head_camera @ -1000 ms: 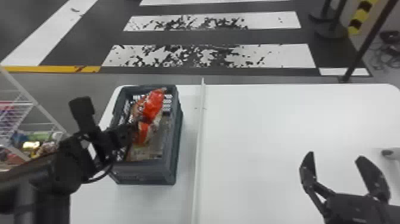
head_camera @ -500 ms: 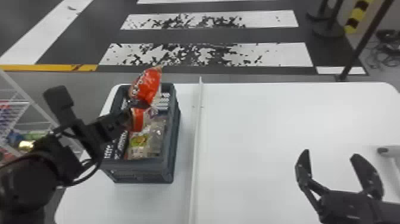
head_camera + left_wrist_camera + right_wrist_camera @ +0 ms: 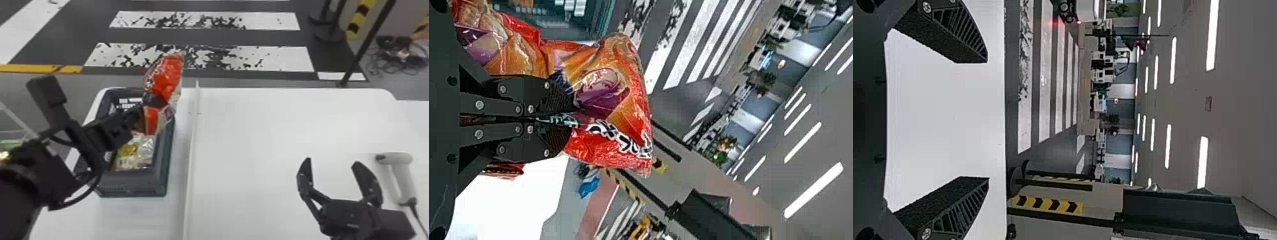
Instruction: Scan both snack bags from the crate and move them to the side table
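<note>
Lifting stage of the first snack bag, as judged from its place above the crate. The left claw [image 3: 569, 118] is closed on the red snack bag [image 3: 168, 75], pinching it around the middle; the bag is held tilted above the crate [image 3: 134, 185], towards its far end. A second snack bag [image 3: 135, 153], silvery with a yellow-green patch, lies inside the crate. The right claw [image 3: 332, 162] stands wide and empty over the counter [image 3: 255, 143], its two fingers well apart. Just beside it rests a pale handheld scanner [image 3: 395, 158], lying on the counter with its cable running towards the near edge. A thin white strip [image 3: 191, 143] divides the crate's side from the scanner's side. The next move probably calls for the right claw to grasp the scanner by its handle, while the left claw turns the red snack bag so that its code faces the beam. The code cannot be made out, and the soft wrapper may fold over it or sag in the grip. Transfer to the side counter should follow the scan; the second snack bag would then need the same treatment.
</note>
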